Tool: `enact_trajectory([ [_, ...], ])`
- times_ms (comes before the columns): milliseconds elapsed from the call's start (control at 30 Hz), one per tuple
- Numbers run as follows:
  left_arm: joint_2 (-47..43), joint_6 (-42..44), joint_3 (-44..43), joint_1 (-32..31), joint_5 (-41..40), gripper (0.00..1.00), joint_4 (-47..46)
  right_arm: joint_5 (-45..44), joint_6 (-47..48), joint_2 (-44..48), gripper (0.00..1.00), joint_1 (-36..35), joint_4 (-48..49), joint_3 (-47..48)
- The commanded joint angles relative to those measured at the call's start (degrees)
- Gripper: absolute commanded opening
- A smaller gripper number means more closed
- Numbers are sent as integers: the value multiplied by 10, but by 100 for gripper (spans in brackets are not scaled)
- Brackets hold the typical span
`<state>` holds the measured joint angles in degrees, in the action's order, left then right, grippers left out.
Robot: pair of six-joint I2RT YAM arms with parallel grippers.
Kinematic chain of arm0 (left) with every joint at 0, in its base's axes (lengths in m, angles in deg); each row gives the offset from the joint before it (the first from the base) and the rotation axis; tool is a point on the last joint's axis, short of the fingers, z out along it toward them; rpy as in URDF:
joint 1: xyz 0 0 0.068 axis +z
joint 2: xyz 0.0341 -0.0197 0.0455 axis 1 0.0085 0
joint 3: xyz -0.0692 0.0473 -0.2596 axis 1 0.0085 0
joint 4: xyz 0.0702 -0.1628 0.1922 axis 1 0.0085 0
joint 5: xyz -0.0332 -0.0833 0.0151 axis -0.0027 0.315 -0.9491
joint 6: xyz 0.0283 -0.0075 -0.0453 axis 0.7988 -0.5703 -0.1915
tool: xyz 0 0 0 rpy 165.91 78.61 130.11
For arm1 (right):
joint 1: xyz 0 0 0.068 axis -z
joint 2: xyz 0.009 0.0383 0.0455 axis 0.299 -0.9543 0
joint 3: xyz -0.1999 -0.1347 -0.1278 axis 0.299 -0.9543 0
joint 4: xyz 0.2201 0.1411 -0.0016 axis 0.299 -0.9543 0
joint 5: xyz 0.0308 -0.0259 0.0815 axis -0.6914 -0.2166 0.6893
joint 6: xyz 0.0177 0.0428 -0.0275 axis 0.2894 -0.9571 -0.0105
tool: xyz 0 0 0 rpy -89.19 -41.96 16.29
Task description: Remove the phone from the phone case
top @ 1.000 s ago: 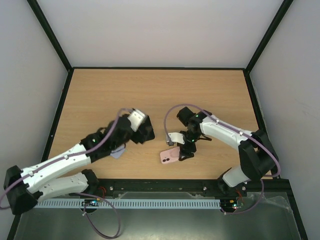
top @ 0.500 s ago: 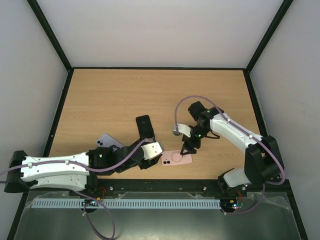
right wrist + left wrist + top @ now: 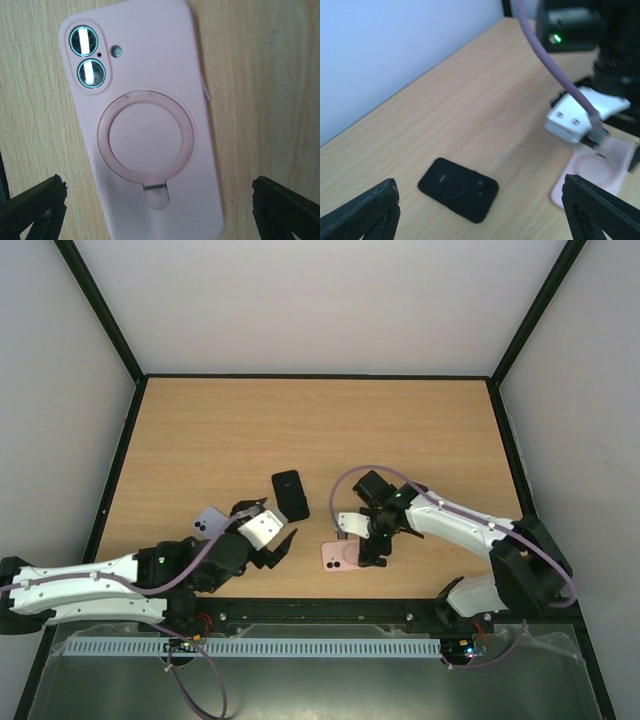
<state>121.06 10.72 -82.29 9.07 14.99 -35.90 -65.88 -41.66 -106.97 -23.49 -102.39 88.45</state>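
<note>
A pink phone case (image 3: pixel 145 125) with a ring stand lies back up on the wooden table (image 3: pixel 220 430); two camera lenses show through its cutout. In the top view the pink case (image 3: pixel 338 556) is near the front edge. My right gripper (image 3: pixel 366 548) hovers just above its right end, open and empty; in the right wrist view the right gripper (image 3: pixel 160 215) has one finger on each side of the case. My left gripper (image 3: pixel 270 530) is open and empty, left of the pink case, facing a black case (image 3: pixel 457 189).
The black case (image 3: pixel 290 495) lies flat mid-table. A lavender phone (image 3: pixel 210 523) lies left of it, partly under my left arm. The right arm's white wrist block (image 3: pixel 585 112) stands above the pink case (image 3: pixel 595 172). Black frame rails border the table.
My left gripper has drawn back to the left, away from the pink case. The pink case has stayed where it was. My right gripper has moved left over it.
</note>
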Motion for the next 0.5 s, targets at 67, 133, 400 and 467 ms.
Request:
enact_trajectory([
  [67,-126,-11,76,2,-90,91,-61,-38,-2,-45,98,-39,29,19],
  [133,-145,-9,80,6,-103,92,-68,-49,-8,-54,98,-50,38,17],
  [400,-92,-5,72,17,-63,91,-55,-64,-22,-97,99,-67,53,14],
  [467,-70,-5,68,17,-53,91,-51,-66,-21,-106,99,-68,54,15],
])
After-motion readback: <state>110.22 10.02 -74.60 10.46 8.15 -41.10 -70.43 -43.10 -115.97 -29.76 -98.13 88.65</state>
